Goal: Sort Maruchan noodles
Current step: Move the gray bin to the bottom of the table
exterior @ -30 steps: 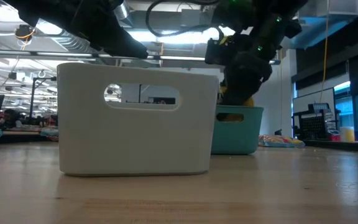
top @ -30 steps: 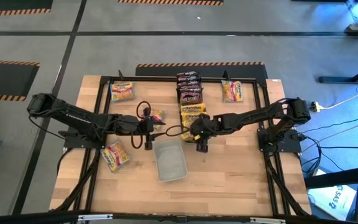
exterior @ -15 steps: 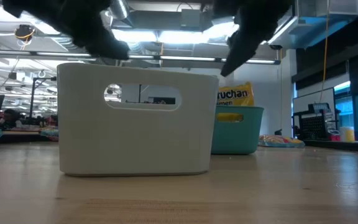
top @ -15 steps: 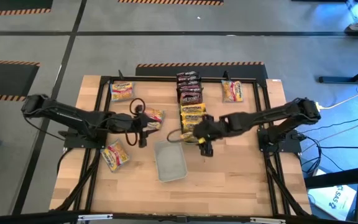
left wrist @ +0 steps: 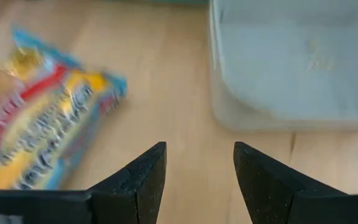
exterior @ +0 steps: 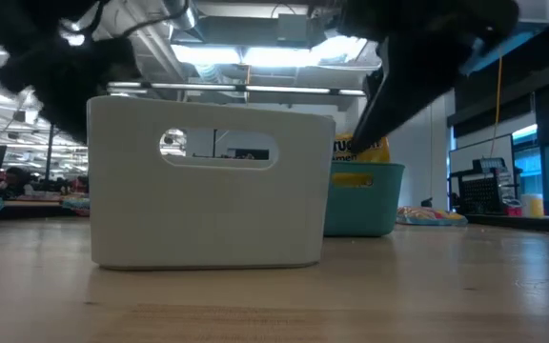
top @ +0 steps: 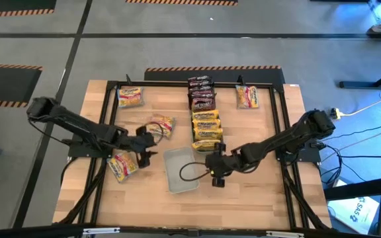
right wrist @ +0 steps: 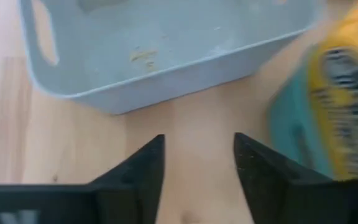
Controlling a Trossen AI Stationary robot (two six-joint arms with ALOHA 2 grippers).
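Note:
Pale pink-yellow Maruchan packets lie flat on the table: one (top: pixel 123 165) near my left gripper, also in the left wrist view (left wrist: pixel 36 137), one (top: pixel 161 125) mid-table, and two at the far side (top: pixel 129 97), (top: pixel 247 97). Dark red-brown packets (top: pixel 202 92) are stacked at the far middle. Yellow packets (top: pixel 206 129) stand in a teal tray (exterior: pixel 365 200). My left gripper (top: pixel 145 147) (left wrist: pixel 196 146) hovers open between the near-left packet and the clear tray (top: pixel 180 170). My right gripper (top: pixel 215 170) (right wrist: pixel 197 138) is open at the clear tray's right side.
The clear tray (exterior: pixel 208 181) sits mid-table toward the near edge, with the teal tray behind it. A black frame (top: pixel 111 86) borders the work area. Bare wood (top: pixel 243 198) lies toward the near edge and near right.
My right gripper drew back from the teal tray toward the near edge and now sits right of the clear tray; a yellow packet stays standing in the teal tray. My left gripper moved from the mid-table packet toward the left and near edge, nearer the near-left packet.

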